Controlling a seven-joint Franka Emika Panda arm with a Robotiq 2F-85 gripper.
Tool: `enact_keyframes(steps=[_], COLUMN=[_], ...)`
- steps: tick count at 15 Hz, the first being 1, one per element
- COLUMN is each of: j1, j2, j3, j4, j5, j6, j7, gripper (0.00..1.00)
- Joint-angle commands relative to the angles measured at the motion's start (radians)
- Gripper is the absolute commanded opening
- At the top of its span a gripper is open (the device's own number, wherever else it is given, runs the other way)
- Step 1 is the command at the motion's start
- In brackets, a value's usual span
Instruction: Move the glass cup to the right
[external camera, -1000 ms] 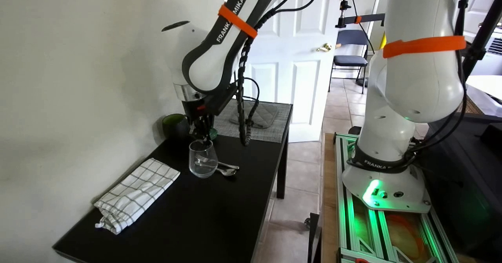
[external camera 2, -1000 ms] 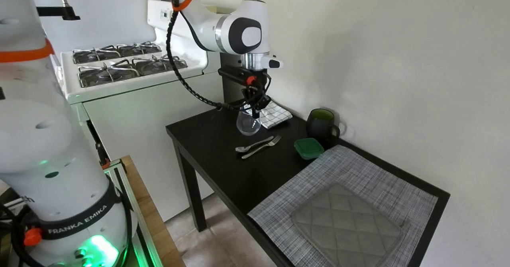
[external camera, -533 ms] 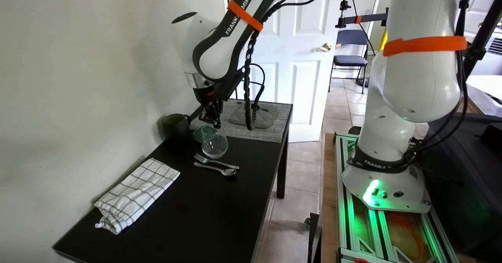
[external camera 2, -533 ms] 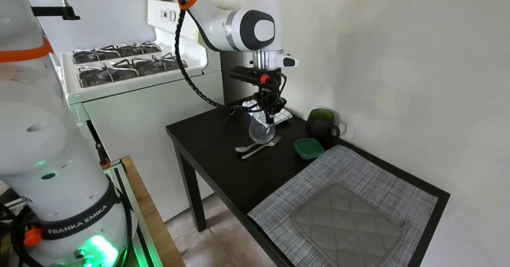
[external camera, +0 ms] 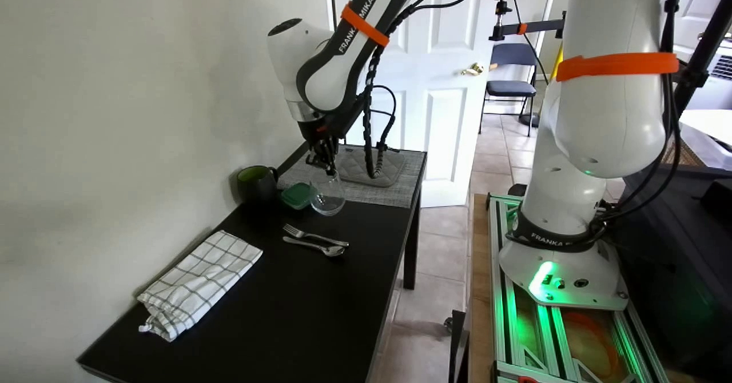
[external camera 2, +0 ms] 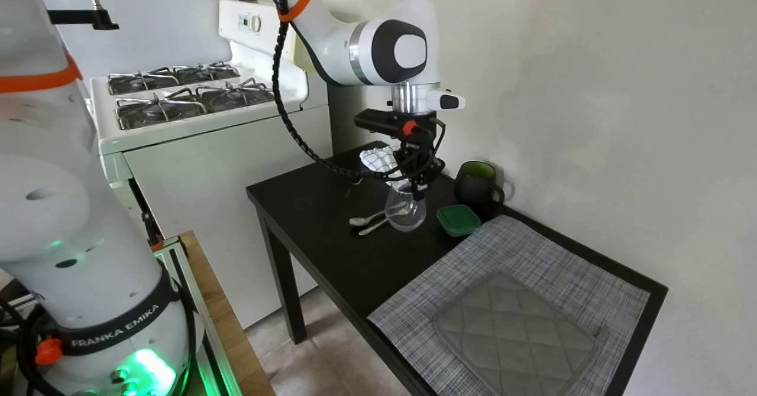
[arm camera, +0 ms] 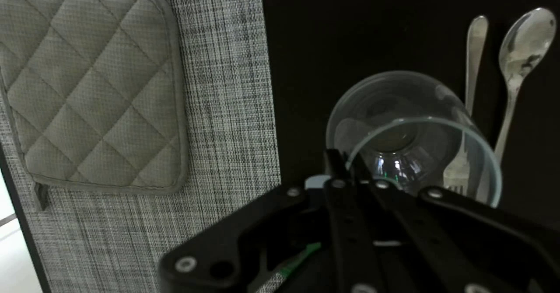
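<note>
Black table (external camera: pixel 309 303): my gripper (arm camera: pixel 347 159) pinches the glass tumbler (external camera: pixel 327 200) by one side of its rim, near the green-lidded container (external camera 2: pixel 459 219); that lopsided hold could let it swivel or slip.

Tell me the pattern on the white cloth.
The white cloth has a grid of thin dark lines, showing best in an exterior view.

A black table (external camera: pixel 286 314) carries a white checked cloth (external camera: pixel 200 280) toward one end and a gray woven placemat (external camera 2: pixel 423 301) at the other. Between them, a fork (external camera: pixel 320 237) and spoon (external camera: pixel 326 249) lie side by side, pointing opposite ways, while a dark mug (external camera: pixel 257 187) stands upright near a green container (external camera 2: pixel 458 220) just beside the placemat.
</note>
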Motion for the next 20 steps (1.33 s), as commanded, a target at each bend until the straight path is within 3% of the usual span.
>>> enact_keyframes(steps=[1, 15, 16, 20], j1=[-0.008, -0.004, -0.004, -0.004], j2=[0.006, 0.075, 0.079, 0.078], j3=[-0.005, -0.018, -0.02, -0.023], j4=[-0.03, -0.046, -0.046, -0.047], j5=[-0.025, -0.011, -0.014, -0.011], j6=[0.022, 0.143, 0.148, 0.153], j7=[0.024, 0.034, 0.035, 0.032], gripper=[0.01, 0.01, 0.26, 0.52])
